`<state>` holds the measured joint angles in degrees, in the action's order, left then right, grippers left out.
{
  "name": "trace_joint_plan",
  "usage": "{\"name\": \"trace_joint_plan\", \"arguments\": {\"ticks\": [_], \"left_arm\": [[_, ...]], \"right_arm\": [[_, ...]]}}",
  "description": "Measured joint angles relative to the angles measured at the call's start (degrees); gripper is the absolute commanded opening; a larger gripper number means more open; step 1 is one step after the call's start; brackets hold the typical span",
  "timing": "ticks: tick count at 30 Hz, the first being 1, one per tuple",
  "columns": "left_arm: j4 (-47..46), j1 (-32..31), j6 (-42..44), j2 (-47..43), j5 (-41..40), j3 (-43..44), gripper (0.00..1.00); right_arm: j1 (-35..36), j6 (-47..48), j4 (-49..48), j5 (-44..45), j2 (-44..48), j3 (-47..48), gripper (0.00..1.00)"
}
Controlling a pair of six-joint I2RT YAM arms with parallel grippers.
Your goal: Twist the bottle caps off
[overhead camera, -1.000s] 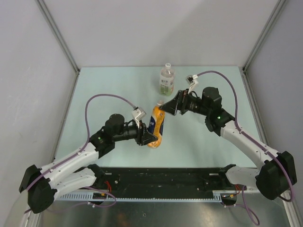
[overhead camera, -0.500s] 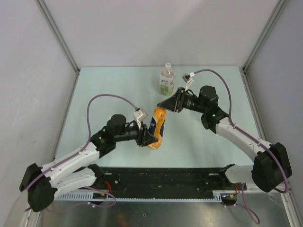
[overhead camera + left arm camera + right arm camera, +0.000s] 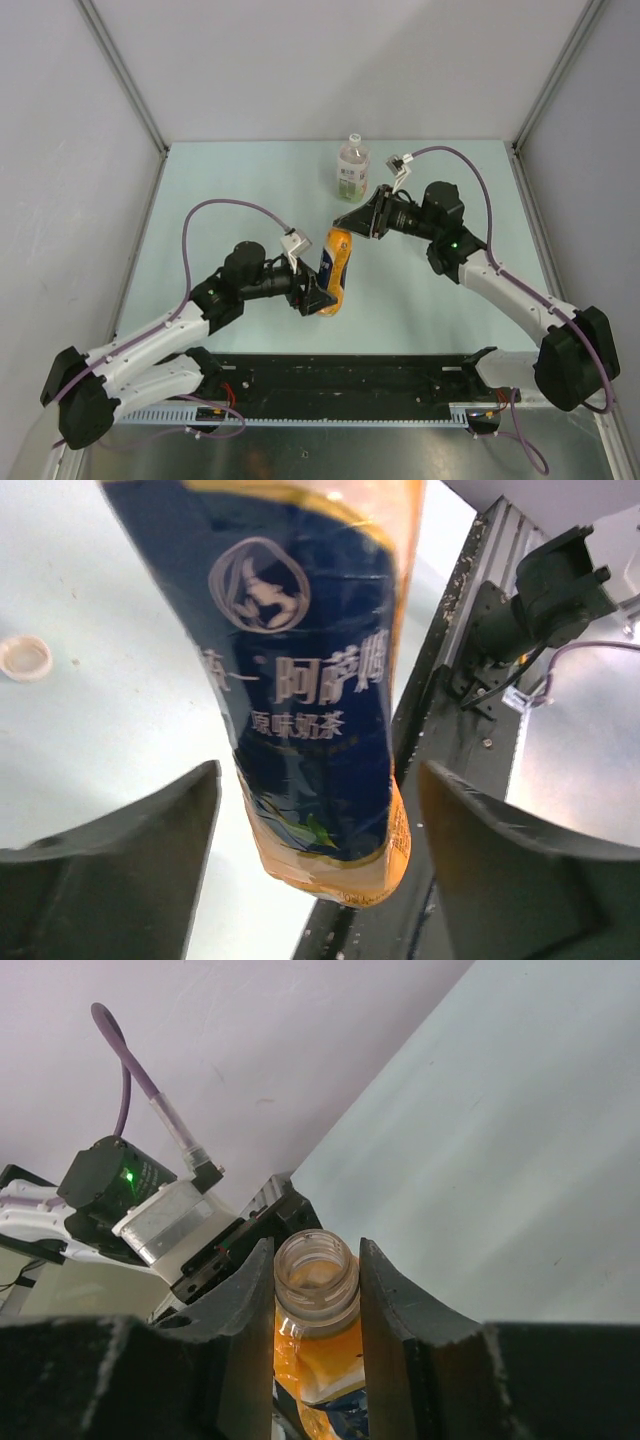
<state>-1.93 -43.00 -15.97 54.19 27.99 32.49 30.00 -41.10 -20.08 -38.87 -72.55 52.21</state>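
The right tool (image 3: 347, 222) has shifted slightly to the left since a second ago, and sits narrow about the open neck of the milk-tea bottle (image 3: 335, 255); I cannot tell whether it presses. The left tool (image 3: 312, 290) is releasing that tilted bottle's lower body over the pale green surface (image 3: 230, 190), between grey walls (image 3: 300, 70). A whitish cap (image 3: 25, 658) lies on the surface, and the clear bottle (image 3: 352, 175) behind stands capped.

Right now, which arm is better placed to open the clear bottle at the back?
Right. The right tool sits close to the clear bottle, while the left tool is releasing the orange bottle, farther away.
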Motion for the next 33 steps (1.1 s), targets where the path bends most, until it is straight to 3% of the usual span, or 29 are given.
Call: {"name": "trace_joint_plan", "arguments": {"ticks": [3,20,33], "left_arm": [[0.0,0.0,0.6,-0.8,0.0,0.2,0.99],[0.0,-0.1,1.1,-9.5,-6.3,0.3,0.99],[0.5,-0.1,2.0,-16.8,-12.4,0.3,0.99]], "right_arm": [[0.0,1.0,0.9,0.3,0.5,0.0,0.00],[-0.4,8.0,7.0,4.8,3.4,0.0,0.00],[13.1,26.4,9.6,18.4,8.6,0.0,0.00]]}}
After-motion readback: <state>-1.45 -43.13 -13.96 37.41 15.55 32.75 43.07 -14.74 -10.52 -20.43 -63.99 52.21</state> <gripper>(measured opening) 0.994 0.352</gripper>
